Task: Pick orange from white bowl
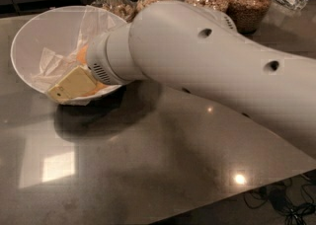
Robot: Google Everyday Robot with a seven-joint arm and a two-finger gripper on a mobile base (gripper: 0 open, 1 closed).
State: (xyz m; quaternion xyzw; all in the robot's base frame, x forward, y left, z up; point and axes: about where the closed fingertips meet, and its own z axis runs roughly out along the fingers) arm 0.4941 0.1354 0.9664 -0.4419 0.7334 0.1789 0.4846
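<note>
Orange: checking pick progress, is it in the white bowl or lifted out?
In. The orange shows inside the white bowl, by the crumpled paper, mostly hidden behind the gripper, which reaches into the bowl.
</note>
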